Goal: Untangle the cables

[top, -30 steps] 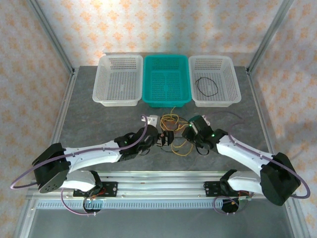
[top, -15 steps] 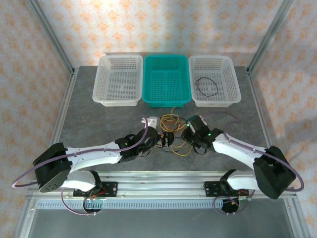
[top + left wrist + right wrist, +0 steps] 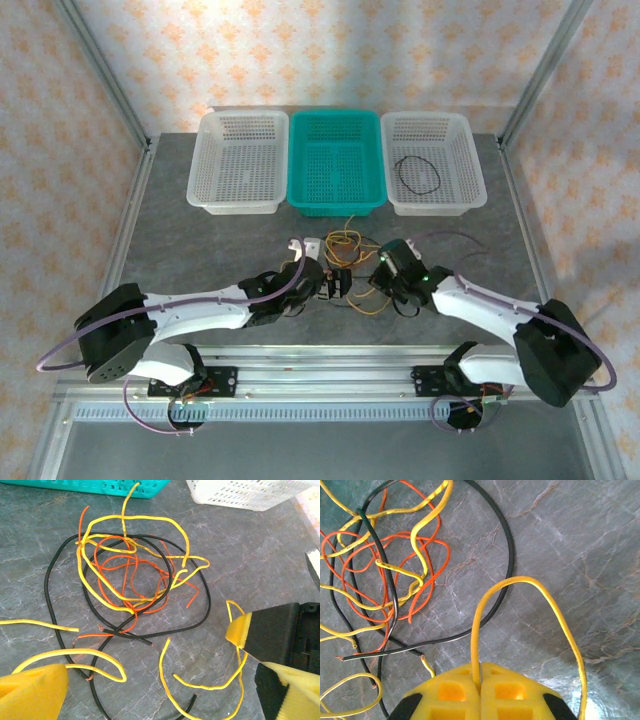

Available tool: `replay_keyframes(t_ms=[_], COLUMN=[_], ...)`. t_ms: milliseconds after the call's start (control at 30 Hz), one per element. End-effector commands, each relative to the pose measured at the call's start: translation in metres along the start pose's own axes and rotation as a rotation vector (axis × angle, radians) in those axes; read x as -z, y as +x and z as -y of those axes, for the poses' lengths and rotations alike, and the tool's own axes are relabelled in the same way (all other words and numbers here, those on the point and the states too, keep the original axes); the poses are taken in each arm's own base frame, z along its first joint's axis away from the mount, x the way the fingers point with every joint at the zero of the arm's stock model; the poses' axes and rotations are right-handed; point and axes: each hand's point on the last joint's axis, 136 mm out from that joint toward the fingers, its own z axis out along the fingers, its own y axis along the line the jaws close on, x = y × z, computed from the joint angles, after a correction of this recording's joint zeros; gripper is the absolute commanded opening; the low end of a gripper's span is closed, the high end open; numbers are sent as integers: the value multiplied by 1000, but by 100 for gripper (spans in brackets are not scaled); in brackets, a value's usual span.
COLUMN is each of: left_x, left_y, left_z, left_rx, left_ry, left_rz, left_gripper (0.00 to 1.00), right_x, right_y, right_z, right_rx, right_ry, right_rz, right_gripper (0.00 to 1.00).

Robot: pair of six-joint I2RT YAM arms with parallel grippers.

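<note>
The cables lie tangled on the grey table between my two grippers. In the left wrist view the yellow, orange and black cables loop over each other, with loose yellow ends nearer the camera. My left gripper is open just short of the tangle, and nothing sits between its yellow pads. From above, the left gripper is at the tangle's left side. My right gripper is shut on a yellow cable that arches up from its pads. The right gripper is at the tangle's right side.
Three baskets stand in a row at the back: a white one, a teal one and another white one. A black cable loop lies in the right-hand one. The arms' thick purple-grey cables arch over the table.
My left arm has lowered its gripper slightly. The right gripper has shifted only slightly and has just closed on the yellow cable.
</note>
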Motion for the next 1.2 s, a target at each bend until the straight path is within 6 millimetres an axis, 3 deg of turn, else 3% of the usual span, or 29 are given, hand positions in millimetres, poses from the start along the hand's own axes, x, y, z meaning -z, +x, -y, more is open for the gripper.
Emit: replay_keyframes(t_ms=[0, 133, 300, 700, 1000, 1167], left_x=[1, 0, -3, -5, 4, 9], left_y=[-19, -23, -34, -64, -110, -143], left_z=[20, 25, 43, 58, 40, 26], left_rx=[32, 47, 85, 54, 15, 2], left_ry=[45, 57, 110, 94, 24, 3], left_rz=[50, 60, 78, 141, 219, 264], left_gripper=[97, 97, 97, 97, 97, 98], right_x=[5, 17, 49, 115, 167, 178], right_y=[-11, -18, -45, -97, -133, -151], right_z=[-5, 1, 3, -40, -65, -86], right_rx=[9, 7, 41, 293, 351, 348], right_ry=[-26, -14, 5, -33, -150, -157], right_rz=[67, 116, 263, 470, 605, 632], right_gripper=[0, 0, 0, 0, 0, 0])
